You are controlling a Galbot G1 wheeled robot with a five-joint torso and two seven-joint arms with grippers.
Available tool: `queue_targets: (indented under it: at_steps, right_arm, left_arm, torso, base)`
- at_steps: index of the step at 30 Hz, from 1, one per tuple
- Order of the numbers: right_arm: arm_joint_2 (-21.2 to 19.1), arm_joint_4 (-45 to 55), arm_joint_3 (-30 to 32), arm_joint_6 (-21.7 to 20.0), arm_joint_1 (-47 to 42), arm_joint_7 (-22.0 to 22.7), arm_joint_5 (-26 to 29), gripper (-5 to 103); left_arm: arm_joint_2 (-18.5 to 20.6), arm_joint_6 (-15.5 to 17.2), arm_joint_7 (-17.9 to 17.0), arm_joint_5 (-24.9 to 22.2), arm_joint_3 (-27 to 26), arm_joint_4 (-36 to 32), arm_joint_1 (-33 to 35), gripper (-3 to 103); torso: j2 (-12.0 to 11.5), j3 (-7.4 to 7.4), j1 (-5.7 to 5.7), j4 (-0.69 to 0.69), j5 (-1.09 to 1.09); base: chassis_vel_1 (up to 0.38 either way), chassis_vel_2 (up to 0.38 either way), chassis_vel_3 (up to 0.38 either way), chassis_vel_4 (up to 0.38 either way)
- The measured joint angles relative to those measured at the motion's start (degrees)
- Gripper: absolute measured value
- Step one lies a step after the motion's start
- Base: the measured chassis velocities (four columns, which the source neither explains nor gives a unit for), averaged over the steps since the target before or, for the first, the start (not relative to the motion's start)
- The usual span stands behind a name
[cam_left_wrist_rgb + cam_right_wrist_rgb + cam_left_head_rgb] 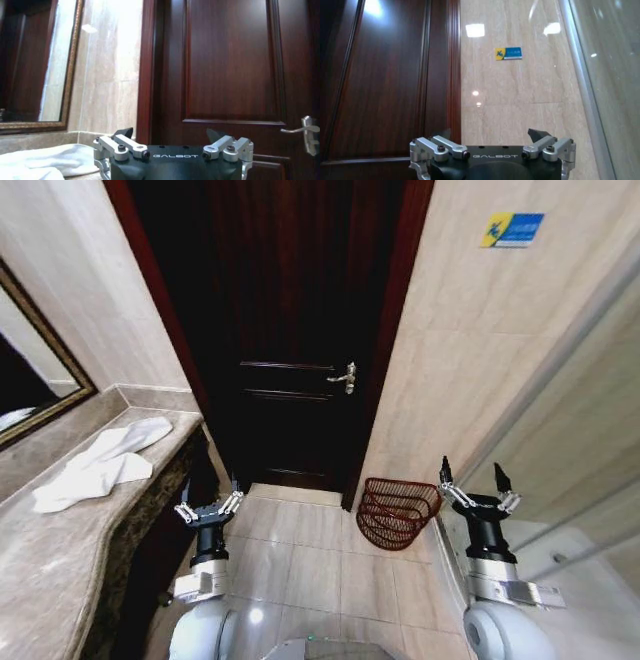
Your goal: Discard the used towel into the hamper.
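A crumpled white towel (98, 464) lies on the marble counter (60, 555) at the left; its edge also shows as the towel (45, 161) in the left wrist view. The hamper (397, 512), a dark reddish-brown open-weave basket, sits tilted on the floor against the wall, right of the door. My left gripper (210, 507) is held about level and open beside the counter's end, well short of the towel. My right gripper (474, 484) points forward, tipped slightly up, and open, just right of the hamper. Both are empty, as the left gripper (170, 134) and right gripper (490, 134) show in the wrist views.
A dark wooden door (290, 330) with a metal handle (345, 377) is straight ahead. A framed mirror (30, 380) hangs over the counter at the left. A glass partition (570, 450) runs along the right. Tiled floor (310, 560) lies open between counter and hamper.
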Motion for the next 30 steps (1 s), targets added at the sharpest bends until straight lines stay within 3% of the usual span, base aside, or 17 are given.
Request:
queue_targets:
  at_steps: [15, 30]
  right_arm:
    - [-1.5, 0.7, -0.1, -1.9, 1.9, 1.5, -1.9, 100]
    - [-1.5, 1.1, 0.1, -0.3, 1.5, 0.8, -1.2, 100]
  left_arm:
    - [0.0, -0.9, 2.6, -0.6, 1.0, -0.6, 1.6, 96]
    - [0.0, -1.0, 3.4, -0.5, 1.1, -1.3, 2.2, 98]
  torso:
    - [0.0, 0.00, -0.02, 0.01, 0.01]
    - [0.0, 0.00, -0.02, 0.00, 0.01]
  base:
    - [0.097, 0.091, 0.097, 0.087]
    - [0.130, 0.117, 0.122, 0.128]
